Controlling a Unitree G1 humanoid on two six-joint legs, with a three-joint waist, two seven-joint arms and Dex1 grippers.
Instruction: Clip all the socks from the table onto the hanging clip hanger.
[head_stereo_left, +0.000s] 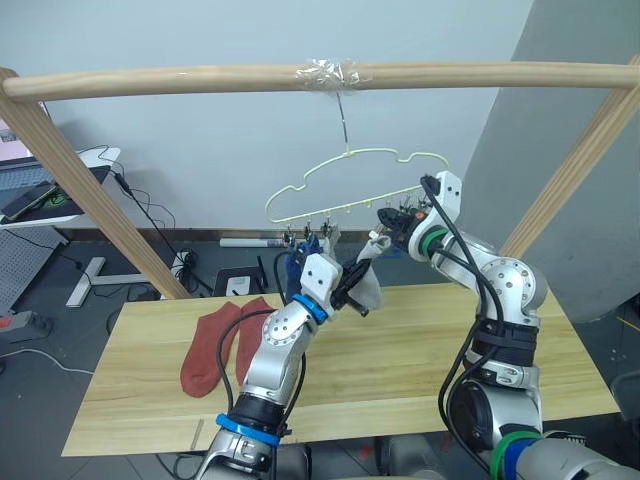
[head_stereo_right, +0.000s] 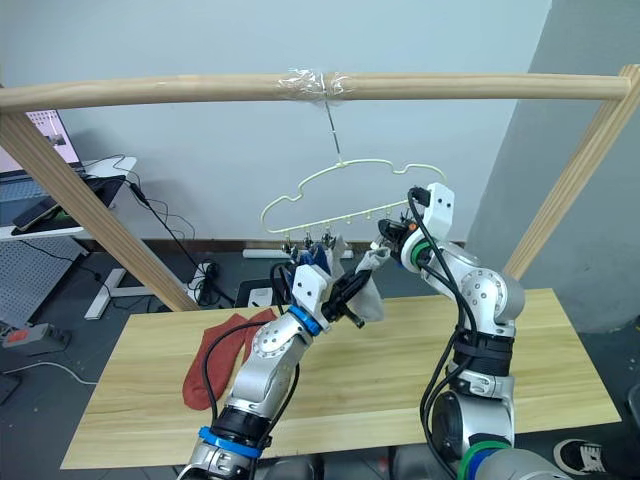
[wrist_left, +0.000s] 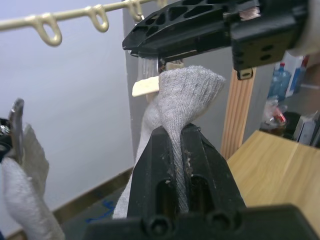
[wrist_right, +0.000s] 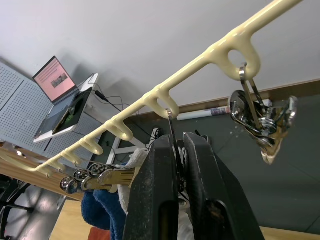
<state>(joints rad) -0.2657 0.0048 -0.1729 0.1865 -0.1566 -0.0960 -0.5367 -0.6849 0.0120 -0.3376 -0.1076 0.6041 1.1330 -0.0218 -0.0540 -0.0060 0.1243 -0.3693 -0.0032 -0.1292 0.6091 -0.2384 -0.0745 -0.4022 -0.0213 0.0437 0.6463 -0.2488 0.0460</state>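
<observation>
A light grey sock is raised to the clip hanger under the wooden pole. The left wrist view shows the left gripper pinched tight on it. The right wrist view shows the right gripper squeezing a metal clip. Two rust-red socks lie on the table; blue socks already hang.

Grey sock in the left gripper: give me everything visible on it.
The grey sock is light grey ribbed knit, soft and bunched. The left gripper is shut on it, pinching a fold while the rest droops below. It is raised off the table, up under the clip hanger. The right gripper, shut on a metal clip, sits right at its top end.
</observation>
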